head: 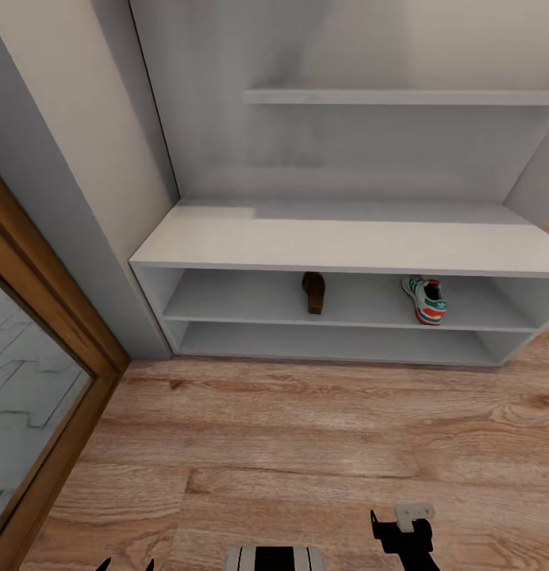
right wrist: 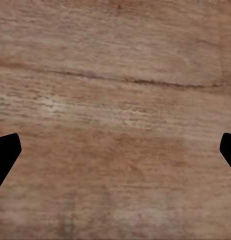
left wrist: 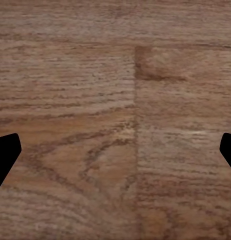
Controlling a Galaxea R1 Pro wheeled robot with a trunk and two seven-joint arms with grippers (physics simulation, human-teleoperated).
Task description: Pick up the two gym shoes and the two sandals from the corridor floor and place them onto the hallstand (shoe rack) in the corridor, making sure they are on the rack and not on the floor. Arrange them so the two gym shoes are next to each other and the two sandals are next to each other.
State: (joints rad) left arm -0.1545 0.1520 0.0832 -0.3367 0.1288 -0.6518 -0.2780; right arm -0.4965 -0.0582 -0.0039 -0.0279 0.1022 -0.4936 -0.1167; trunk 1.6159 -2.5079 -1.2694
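Black fingertips [left wrist: 6,152] stand far apart at the two edges of the left wrist view, so the left jaws are spread wide with nothing between them, over bare wood planks of the corridor floor [left wrist: 115,100]. The right wrist view gives the same reading: dark fingertips [right wrist: 6,152] at either edge, jaws spread and empty, above grained flooring crossed by a thin dark seam.

In the head view the left gripper [head: 125,565] pokes up as two small black points at the lower edge, and the right gripper [head: 401,531] sits low toward the right, a pale bracket on its black body; both are well short of the furniture.

Beyond the planks stands the light-grey hallstand [head: 346,242], its bench top bare. On the upper of its two open shelves lies one sandal [head: 313,292], dark brown, near the middle, pointing front to back. Well apart from it, toward the right on the same shelf, rests one gym shoe [head: 426,300], white with teal stripes and an orange-red heel. A wall shelf [head: 401,97] runs above. A wood-framed panel [head: 44,381] borders the left.
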